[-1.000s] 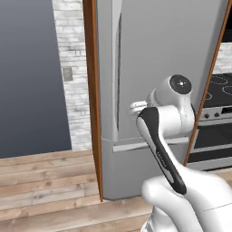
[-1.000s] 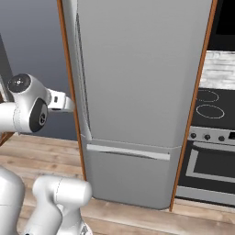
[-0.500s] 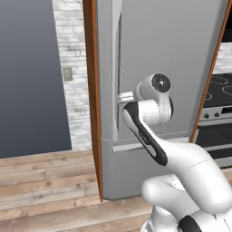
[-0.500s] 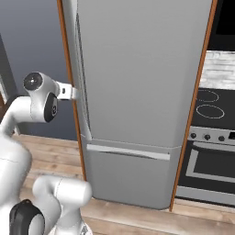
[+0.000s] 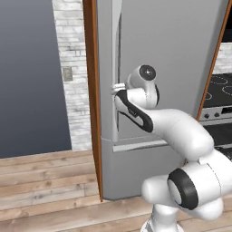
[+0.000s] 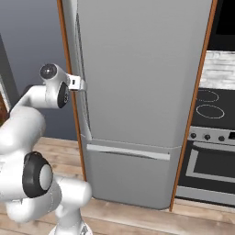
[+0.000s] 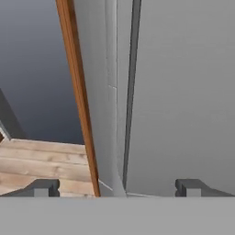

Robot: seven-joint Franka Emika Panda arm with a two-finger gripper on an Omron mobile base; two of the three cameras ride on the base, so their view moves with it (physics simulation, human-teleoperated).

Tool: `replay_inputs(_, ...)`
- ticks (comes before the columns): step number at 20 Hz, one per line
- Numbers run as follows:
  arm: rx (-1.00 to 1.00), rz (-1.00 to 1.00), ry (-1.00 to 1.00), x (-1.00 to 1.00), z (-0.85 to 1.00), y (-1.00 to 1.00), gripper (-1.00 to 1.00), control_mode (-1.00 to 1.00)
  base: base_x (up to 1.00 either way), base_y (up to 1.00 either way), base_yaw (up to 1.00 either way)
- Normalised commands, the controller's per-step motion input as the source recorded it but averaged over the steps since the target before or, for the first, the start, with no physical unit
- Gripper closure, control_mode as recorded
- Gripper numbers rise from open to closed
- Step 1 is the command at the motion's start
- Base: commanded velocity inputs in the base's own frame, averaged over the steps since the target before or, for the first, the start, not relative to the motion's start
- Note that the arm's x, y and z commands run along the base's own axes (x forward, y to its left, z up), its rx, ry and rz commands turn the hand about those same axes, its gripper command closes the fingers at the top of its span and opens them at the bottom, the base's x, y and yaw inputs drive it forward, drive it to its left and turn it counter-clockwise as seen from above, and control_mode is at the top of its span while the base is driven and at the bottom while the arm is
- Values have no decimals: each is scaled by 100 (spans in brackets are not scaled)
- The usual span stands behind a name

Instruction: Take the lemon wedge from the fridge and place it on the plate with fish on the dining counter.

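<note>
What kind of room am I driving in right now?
A home kitchen, most likely: a tall grey fridge framed by wood panels, a stove with burner rings and knobs beside it, and a wood plank floor.

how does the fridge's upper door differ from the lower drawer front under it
The fridge upper door is tall and carries a long vertical handle along its left edge, where the gripper sits. The lower drawer front is much shorter, wider than tall, topped by a horizontal lip. Both are plain grey and closed, framed by brown wood panels.
</note>
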Motion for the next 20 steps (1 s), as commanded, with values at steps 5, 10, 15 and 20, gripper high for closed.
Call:
replay_inputs(5, 0, 0, -14, 59, -18, 23, -100, -100, 0, 0, 0)
replay_inputs(10, 0, 0, -3, 76, -4, 0, -100, -100, 0, 0, 0)
replay_inputs(15, 0, 0, 0, 64, -1, 0, -100, -100, 0, 0, 0)
replay_inputs(20, 0, -1, 0, 54, -2, 0, -100, -100, 0, 0, 0)
